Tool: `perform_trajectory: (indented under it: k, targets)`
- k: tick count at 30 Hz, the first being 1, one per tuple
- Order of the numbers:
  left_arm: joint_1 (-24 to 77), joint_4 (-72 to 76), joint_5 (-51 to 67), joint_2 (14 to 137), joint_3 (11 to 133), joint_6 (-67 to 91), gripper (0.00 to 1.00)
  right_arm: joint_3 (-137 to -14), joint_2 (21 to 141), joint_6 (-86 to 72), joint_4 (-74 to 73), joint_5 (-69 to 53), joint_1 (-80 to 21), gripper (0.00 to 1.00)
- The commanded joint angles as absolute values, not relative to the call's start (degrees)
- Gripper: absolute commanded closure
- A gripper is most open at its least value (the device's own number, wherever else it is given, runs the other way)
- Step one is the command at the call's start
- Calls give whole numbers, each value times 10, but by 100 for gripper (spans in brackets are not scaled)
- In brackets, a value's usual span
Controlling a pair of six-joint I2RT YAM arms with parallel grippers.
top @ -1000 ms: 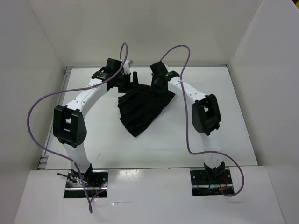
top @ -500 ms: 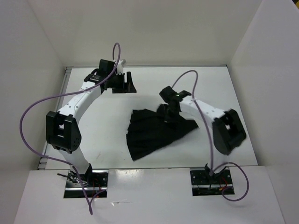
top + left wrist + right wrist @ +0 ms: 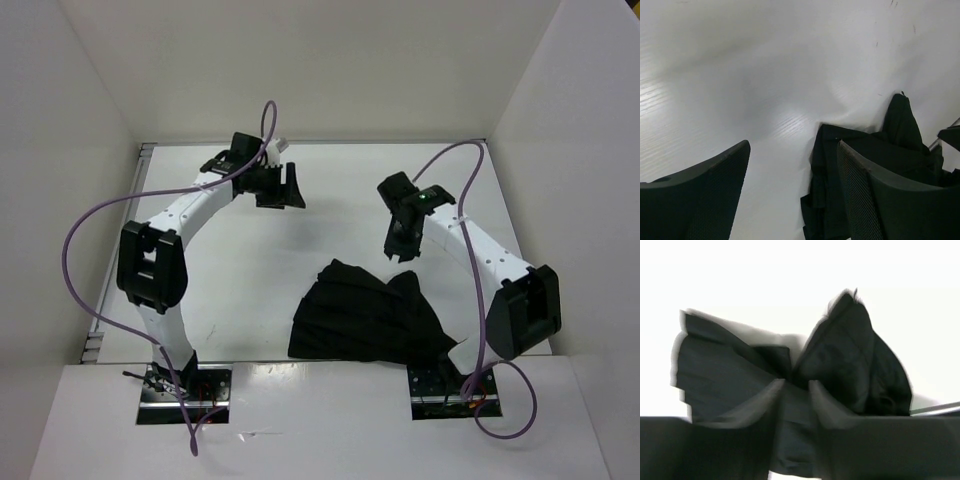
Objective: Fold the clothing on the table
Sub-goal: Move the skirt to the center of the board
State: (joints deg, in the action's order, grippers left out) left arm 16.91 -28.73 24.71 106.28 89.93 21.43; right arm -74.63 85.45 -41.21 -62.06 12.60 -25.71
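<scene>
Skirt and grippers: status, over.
Left gripper open, empty, far side. Right gripper parted, hovering just off skirt; wrist view blurred. Bunched, unfolded, at table near edge. Right arm's base close beside it.

Bright, even overhead light washes the white worktop [image 3: 240, 300], shadows faint and soft; pale glare along its near edge; the left wrist view greyer, with a soft sheen; the right wrist view blown white, the skirt [image 3: 730, 370] smeared at its edges, the right claw [image 3: 796, 386] out of focus.
</scene>
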Motion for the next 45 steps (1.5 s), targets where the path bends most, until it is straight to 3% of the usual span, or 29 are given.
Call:
perform_trajectory:
  k: [1, 2, 4, 10, 12, 18, 22, 25, 29, 32, 33, 37, 45]
  targets:
    - [188, -283, 286, 1076, 931, 215, 23, -683, 863, -425, -628, 69, -258, 75]
    - [188, -283, 286, 1071, 931, 214, 24, -666, 863, -425, -621, 38, -264, 90]
    - [188, -283, 286, 1060, 920, 209, 26, -620, 857, -414, -621, 26, -270, 96]
    - [188, -289, 274, 1045, 920, 204, 26, -568, 908, -385, -612, 5, -270, 96]
    - [188, -289, 269, 1045, 920, 204, 26, -589, 980, -373, -572, 5, -270, 96]
    - [188, -289, 257, 1034, 908, 210, 26, -790, 1197, -354, -459, 5, -270, 95]
    - [183, -300, 250, 1021, 908, 210, 26, -956, 1264, -349, -439, -6, -275, 96]
    - [176, -300, 244, 1016, 897, 215, 26, -1039, 1256, -331, -431, -27, -275, 96]
    - [169, -294, 244, 1009, 884, 215, 26, -1022, 1173, -281, -358, -81, -275, 96]
    - [169, -288, 244, 1009, 884, 221, 26, -970, 1082, -276, -307, -86, -252, 80]
    - [169, -288, 244, 1009, 884, 221, 26, -955, 1061, -276, -307, -86, -237, 61]
    - [169, -260, 256, 1028, 896, 237, 26, -952, 991, -276, -332, -52, -188, 40]
    - [188, -265, 263, 1065, 932, 232, 26, -953, 1042, -362, -402, 52, -92, 40]
